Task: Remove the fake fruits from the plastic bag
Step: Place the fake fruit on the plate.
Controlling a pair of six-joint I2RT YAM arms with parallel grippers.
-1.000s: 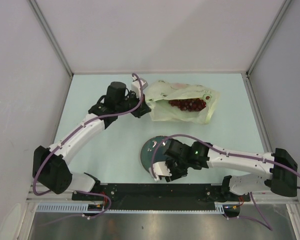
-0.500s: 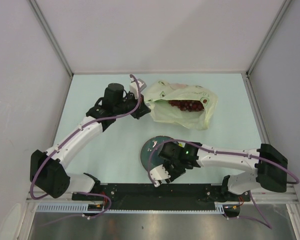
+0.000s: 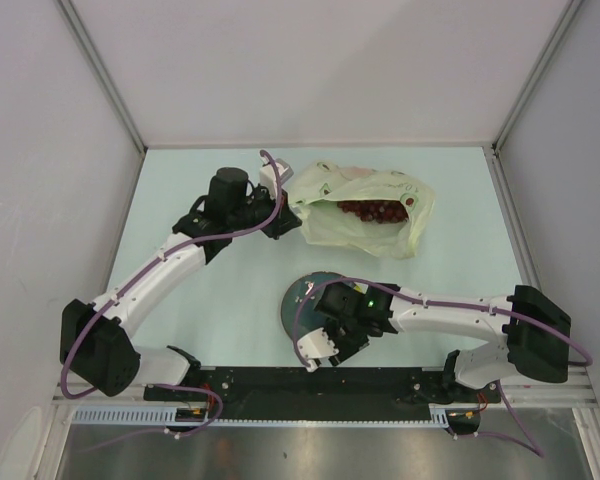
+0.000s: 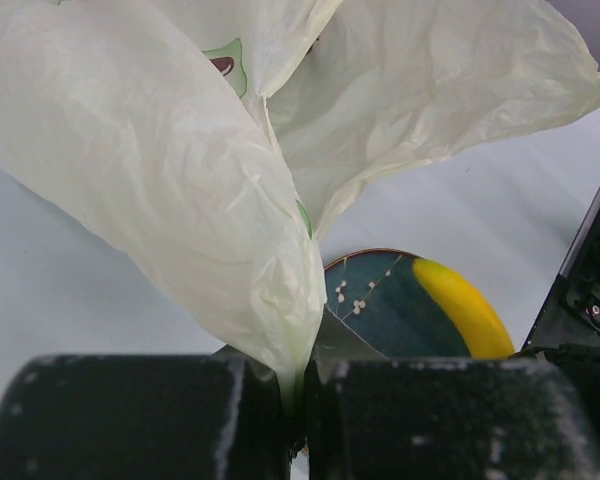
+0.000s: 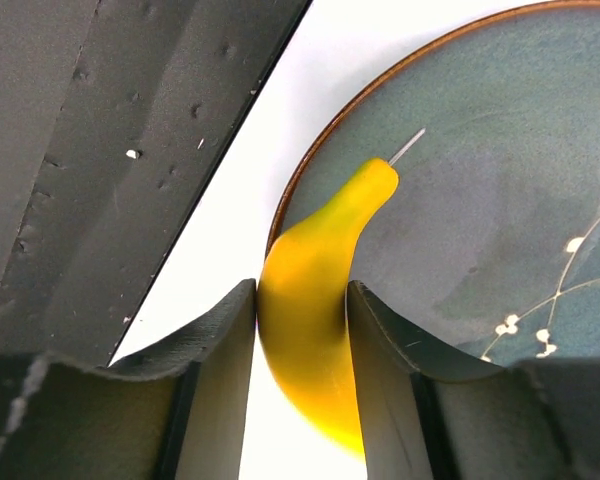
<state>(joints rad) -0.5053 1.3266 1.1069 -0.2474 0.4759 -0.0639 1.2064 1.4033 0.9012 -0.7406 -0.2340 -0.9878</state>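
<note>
Top view, l. to r. The left gripper [image 3: 285, 208], up and left of the plate [image 3: 298, 298], is pinching the left edge of the plastic bag [image 3: 365, 208]. In the left wrist view its fingers [image 4: 130, 420] are clenching on a gathered fold of film, prob. lifting it so the mouth is gaping and the bag isn't sliding. The bag is lying on the table [image 3: 200, 290] beyond the plate, just apart from its far rim. The grape bunch [image 3: 375, 210] is sitting inside the bag, showing dark red through the opening; no other fruit is visible in there. The right gripper [image 3: 318, 350] is hovering at the plate's near-right rim, fingers [image 5: 215, 350] gripping the banana [image 5: 315, 320] on both sides of its thick curve. The banana's tip is pointing in over the plate, its body overhanging the rim w/ table below. Looks like it's being set down there, so letting go seems next. Can't tell if it's touching the plate.
</note>
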